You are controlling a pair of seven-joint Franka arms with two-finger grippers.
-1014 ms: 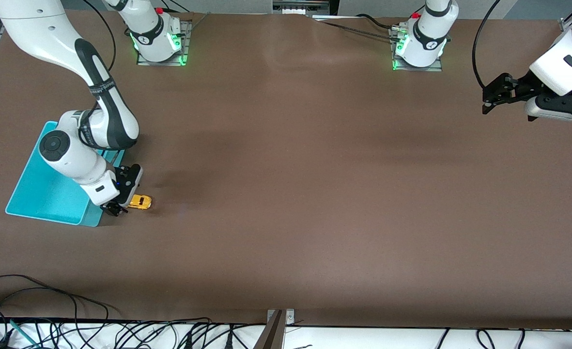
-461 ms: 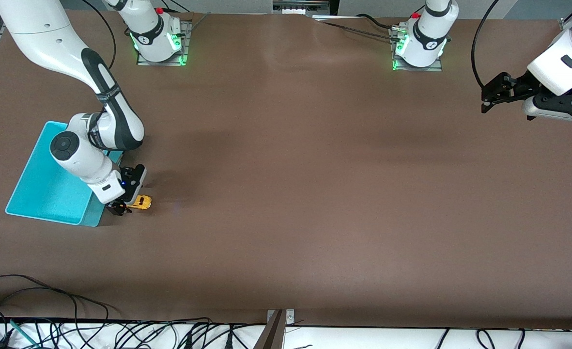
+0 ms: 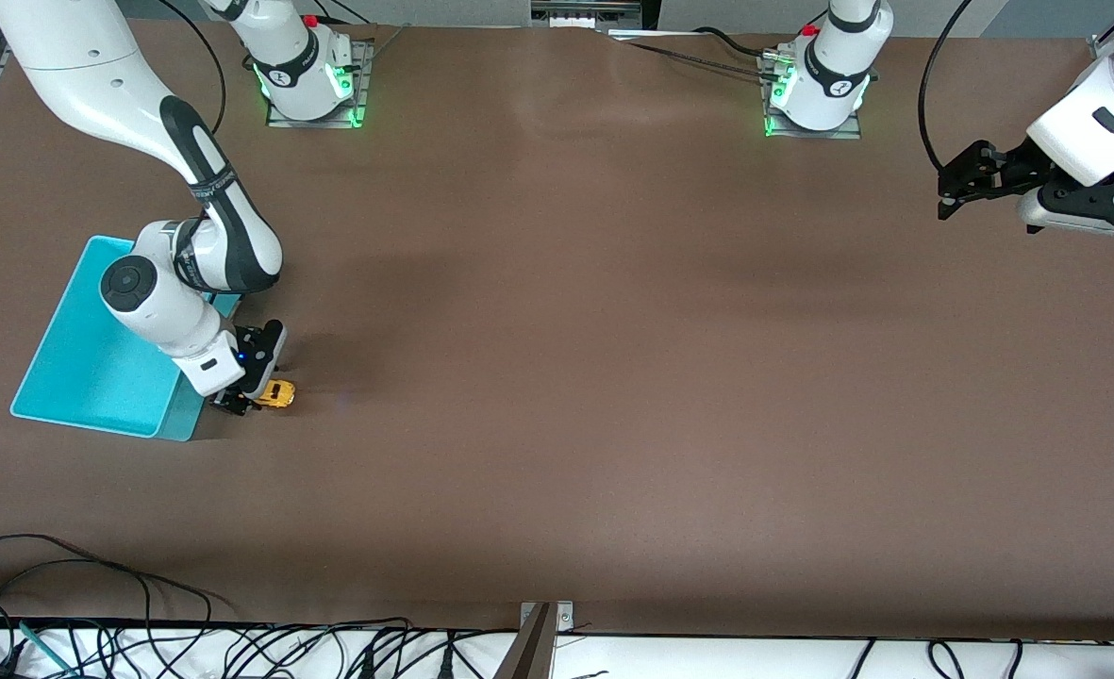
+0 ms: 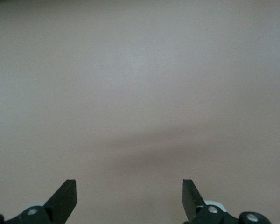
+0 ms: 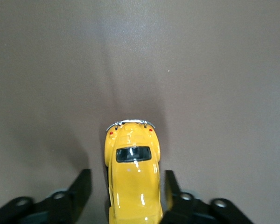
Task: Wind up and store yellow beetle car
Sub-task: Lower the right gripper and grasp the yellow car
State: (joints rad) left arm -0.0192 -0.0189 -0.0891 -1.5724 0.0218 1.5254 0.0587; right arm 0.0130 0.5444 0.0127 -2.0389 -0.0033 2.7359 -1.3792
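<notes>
I am seeing the right gripper (image 3: 253,400) sitting low on the brown surface (image 3: 613,330) beside the turquoise plastic bin (image 3: 94,368), its jaws straddling the tiny glossy yellow beetle car (image 5: 133,182) with a gap showing, while the left gripper (image 3: 955,193) is waiting, jaws released.

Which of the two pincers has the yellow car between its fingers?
The right pincer, beside the turquoise bin, straddles the yellow beetle car; the left pincer hangs over bare table.
</notes>
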